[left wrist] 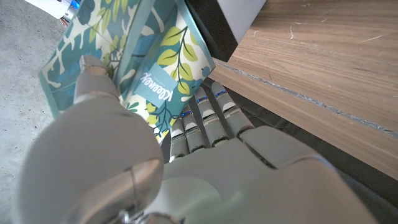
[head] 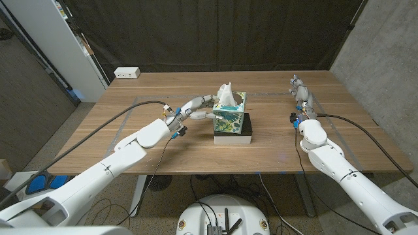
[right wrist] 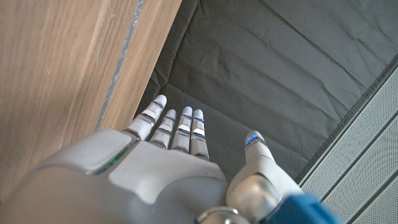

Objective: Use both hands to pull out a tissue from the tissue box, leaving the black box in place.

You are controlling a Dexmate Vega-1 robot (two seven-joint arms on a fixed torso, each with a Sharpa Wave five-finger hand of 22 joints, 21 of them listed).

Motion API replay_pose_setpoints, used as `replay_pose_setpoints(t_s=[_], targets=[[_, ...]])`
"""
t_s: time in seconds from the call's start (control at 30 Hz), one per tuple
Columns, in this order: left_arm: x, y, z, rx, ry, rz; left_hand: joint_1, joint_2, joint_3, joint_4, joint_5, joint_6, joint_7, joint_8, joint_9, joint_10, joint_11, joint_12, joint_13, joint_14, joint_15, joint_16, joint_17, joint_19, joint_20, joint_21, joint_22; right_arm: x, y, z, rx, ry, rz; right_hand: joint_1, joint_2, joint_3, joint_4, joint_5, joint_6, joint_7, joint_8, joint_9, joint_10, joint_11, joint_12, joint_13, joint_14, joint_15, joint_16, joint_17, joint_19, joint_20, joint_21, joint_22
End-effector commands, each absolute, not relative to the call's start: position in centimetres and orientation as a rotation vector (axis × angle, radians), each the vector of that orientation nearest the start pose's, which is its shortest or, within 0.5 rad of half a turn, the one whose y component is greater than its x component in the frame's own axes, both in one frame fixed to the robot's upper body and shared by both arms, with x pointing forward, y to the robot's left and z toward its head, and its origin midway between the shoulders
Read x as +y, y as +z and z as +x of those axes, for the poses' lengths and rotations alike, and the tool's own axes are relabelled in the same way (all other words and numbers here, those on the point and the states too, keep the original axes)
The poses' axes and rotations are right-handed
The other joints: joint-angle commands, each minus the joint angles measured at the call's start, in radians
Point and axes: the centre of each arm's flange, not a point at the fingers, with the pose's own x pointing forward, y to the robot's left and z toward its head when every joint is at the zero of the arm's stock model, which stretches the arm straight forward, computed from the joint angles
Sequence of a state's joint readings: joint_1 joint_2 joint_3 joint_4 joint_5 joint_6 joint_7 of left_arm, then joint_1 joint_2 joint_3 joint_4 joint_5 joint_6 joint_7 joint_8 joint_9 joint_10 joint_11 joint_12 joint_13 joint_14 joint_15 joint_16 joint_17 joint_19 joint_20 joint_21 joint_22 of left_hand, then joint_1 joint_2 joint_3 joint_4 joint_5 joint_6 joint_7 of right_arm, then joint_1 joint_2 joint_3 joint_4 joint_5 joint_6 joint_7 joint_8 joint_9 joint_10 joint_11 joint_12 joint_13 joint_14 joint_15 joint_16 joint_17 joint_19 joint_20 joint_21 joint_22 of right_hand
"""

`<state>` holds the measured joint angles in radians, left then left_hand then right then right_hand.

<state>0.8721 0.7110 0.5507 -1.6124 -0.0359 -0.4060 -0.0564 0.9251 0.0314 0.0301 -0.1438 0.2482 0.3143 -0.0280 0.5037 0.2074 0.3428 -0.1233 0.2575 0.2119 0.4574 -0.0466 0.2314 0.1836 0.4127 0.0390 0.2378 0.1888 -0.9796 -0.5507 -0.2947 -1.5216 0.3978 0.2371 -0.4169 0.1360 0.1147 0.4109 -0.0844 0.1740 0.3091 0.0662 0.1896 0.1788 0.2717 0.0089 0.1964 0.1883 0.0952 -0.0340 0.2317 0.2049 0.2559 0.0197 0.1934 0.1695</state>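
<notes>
A tissue box [head: 230, 116] with a green leaf print stands on a flat black box [head: 234, 137] at the table's middle. A white tissue [head: 226, 93] sticks up from its top. My left hand [head: 192, 108] is at the box's left side. In the left wrist view this hand [left wrist: 186, 174] grips the tissue box [left wrist: 149, 68], thumb on one face and fingers [left wrist: 205, 118] along another. My right hand [head: 300, 91] stands well to the right near the table's far edge. Its fingers [right wrist: 180, 127] are stretched out and hold nothing.
A white power strip [head: 127, 73] lies at the table's back left corner. Thin tape lines [head: 137, 104] mark the wooden top around the boxes. A white cabinet [head: 59, 46] stands off the left side, and a dark curtain [head: 215, 32] hangs behind.
</notes>
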Motion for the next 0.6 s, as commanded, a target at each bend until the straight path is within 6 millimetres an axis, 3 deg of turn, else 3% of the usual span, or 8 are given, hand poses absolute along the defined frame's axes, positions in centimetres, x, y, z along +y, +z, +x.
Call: replay_pose_setpoints(t_s=[0.03,0.23,0.6], targets=[[18.3,-1.9,56.4,-0.848,-0.506,0.727,-0.004,0.02,0.009,0.002,-0.012,-0.004,0.017,0.008,0.005,0.005,0.014,-0.007,0.006,0.023,-0.119,0.0,0.003,0.033,-0.003,0.013,0.003,-32.4,-2.4,60.5,-0.673,-0.197,-0.075,0.005,0.007,0.003,-0.004,0.0,0.008,0.002,0.006,0.004,0.009,0.0,0.002,0.005,0.011,0.0,-0.003,0.003,-0.001,-0.004,0.001,0.004],[18.9,-1.2,56.1,-0.84,-0.513,0.68,-0.005,0.024,0.013,0.002,-0.02,-0.006,0.019,0.008,0.006,0.007,0.02,-0.009,0.008,0.032,-0.117,0.0,0.004,0.037,-0.017,0.014,0.003,-32.5,-2.4,60.3,-0.673,-0.199,-0.078,0.004,0.007,0.003,-0.005,0.0,0.008,0.001,0.006,0.004,0.008,-0.001,0.001,0.005,0.012,0.002,-0.003,0.003,-0.003,-0.004,0.0,0.004],[19.8,0.8,55.2,-0.832,-0.499,0.682,-0.011,0.03,0.017,0.006,-0.03,-0.013,0.023,0.007,0.007,0.007,0.021,-0.012,0.011,0.026,-0.11,-0.006,0.006,0.031,-0.017,0.011,0.004,-32.7,-2.5,60.2,-0.671,-0.201,-0.075,0.004,0.007,0.002,-0.007,0.0,0.008,0.003,0.005,0.004,0.007,0.002,0.0,0.005,0.01,0.002,-0.005,0.003,-0.003,-0.004,0.0,0.004]])
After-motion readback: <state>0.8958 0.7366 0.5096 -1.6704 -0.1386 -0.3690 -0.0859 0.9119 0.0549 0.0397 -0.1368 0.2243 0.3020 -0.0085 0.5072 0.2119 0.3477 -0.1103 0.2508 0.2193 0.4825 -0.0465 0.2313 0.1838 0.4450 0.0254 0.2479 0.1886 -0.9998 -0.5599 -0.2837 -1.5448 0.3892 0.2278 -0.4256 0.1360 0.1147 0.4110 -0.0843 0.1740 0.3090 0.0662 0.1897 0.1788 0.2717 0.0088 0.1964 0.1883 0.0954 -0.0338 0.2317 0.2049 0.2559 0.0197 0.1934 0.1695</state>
